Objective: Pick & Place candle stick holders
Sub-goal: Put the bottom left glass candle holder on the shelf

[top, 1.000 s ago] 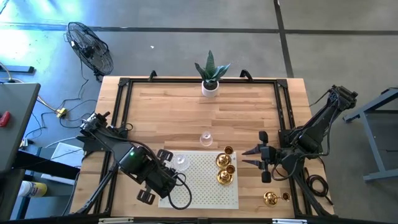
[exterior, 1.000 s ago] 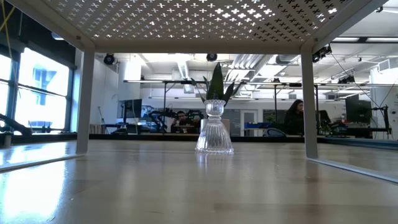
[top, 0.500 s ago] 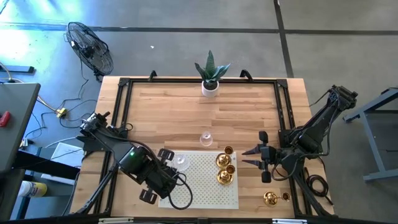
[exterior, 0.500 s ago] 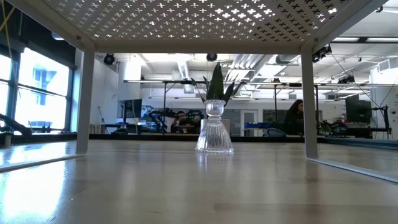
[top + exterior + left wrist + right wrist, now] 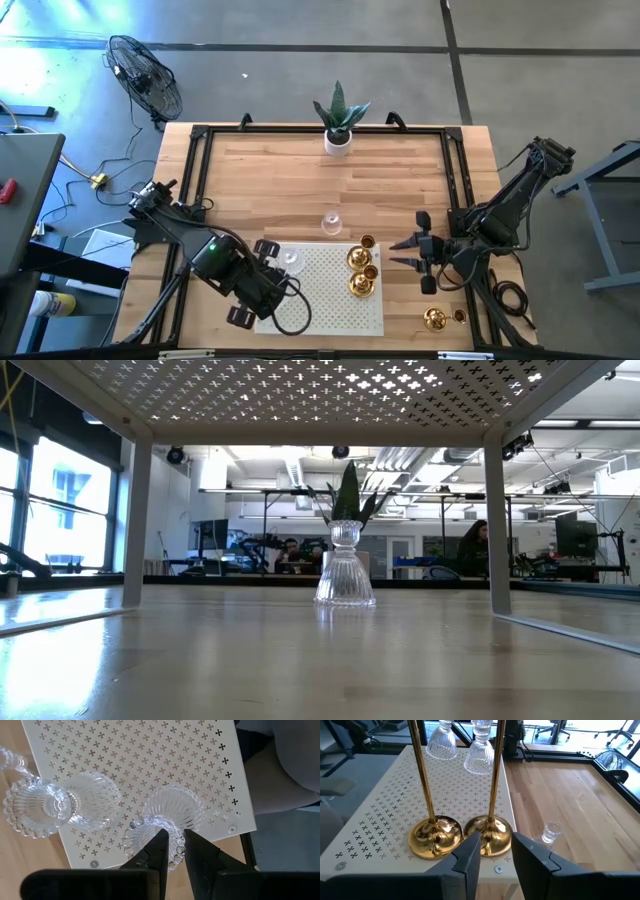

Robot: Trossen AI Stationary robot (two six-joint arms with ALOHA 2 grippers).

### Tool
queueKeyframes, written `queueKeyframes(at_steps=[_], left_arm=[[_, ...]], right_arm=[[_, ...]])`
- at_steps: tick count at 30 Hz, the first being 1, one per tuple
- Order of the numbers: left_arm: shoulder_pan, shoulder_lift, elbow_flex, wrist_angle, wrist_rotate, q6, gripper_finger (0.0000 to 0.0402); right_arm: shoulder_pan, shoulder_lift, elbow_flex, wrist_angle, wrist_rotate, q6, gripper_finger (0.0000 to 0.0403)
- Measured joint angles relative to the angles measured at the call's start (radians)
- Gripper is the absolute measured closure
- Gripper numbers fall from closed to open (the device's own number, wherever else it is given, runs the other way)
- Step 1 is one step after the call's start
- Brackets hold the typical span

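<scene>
Only from the wrist: left tool [image 5: 173, 836] clenched on a glass holder [image 5: 162, 820], right tool [image 5: 495, 842] released.

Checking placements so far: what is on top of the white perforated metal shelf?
On the white perforated metal shelf: two gold brass candle holders and two clear glass holders, the left gripper shut on one. A third glass holder stands on the table.

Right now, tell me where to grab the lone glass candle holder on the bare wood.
Grip the glass holder at its narrow neck, just above the flared ribbed skirt. It stands upright and alone, so come straight down from above with the hand open.
</scene>
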Motion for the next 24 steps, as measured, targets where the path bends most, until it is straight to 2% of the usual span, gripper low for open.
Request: queueKeyframes(at_steps=[13, 24], left_arm=[[0.0, 0.0, 0.0, 0.009, -0.001, -0.042, 0.0345], [0.0, 0.006, 0.0, 0.012, -0.003, -0.044, 0.0257]], right_arm=[[0.0, 0.0, 0.0, 0.0, -0.001, 0.0, 0.0299], [0.0, 0.0, 0.0, 0.0, -0.001, 0.0, 0.0299]])
